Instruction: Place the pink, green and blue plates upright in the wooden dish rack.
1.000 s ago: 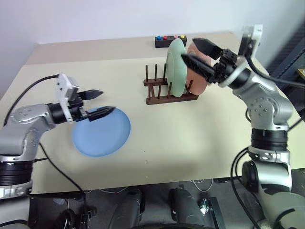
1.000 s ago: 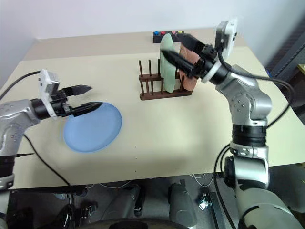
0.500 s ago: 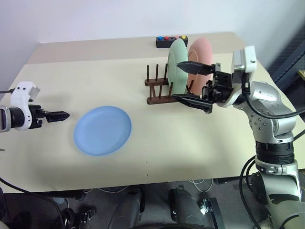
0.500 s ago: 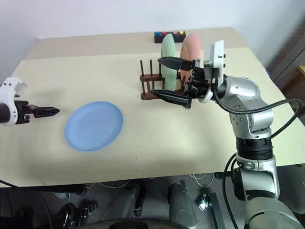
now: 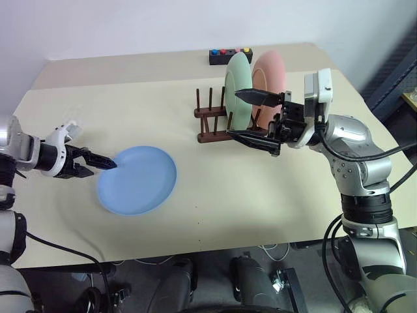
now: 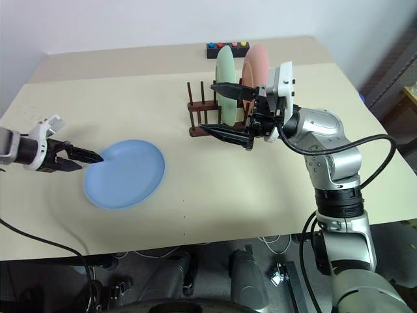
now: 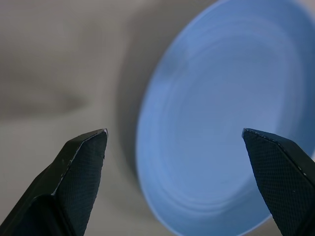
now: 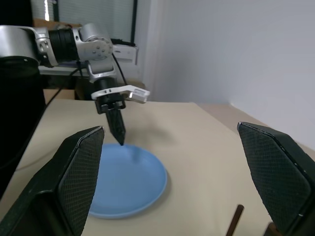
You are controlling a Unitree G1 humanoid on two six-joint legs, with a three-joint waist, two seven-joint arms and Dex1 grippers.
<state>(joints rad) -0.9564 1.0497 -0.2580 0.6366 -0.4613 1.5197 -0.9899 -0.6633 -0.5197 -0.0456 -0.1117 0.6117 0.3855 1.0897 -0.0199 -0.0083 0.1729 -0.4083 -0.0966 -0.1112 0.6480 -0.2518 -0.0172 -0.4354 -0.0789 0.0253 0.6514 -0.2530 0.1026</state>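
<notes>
The light blue plate (image 5: 137, 179) lies flat on the table at the left. My left gripper (image 5: 107, 163) is open and angled down at the plate's left rim; in the left wrist view its fingers (image 7: 81, 162) straddle that rim over the blue plate (image 7: 226, 118). The green plate (image 5: 238, 81) and the pink plate (image 5: 270, 75) stand upright side by side in the wooden dish rack (image 5: 215, 120). My right gripper (image 5: 234, 114) hangs open and empty just in front of the rack, pointing left toward the blue plate (image 8: 125, 187).
A black box with coloured buttons (image 5: 230, 55) sits at the table's far edge behind the rack. Several free pegs (image 5: 210, 104) stand at the rack's left end. A black cable (image 5: 58, 251) trails off the table's front left edge.
My right gripper has let go of the pink plate and drawn back from the rack, staying open. My left gripper swung out to the left, then tilted down at the blue plate's left rim.
</notes>
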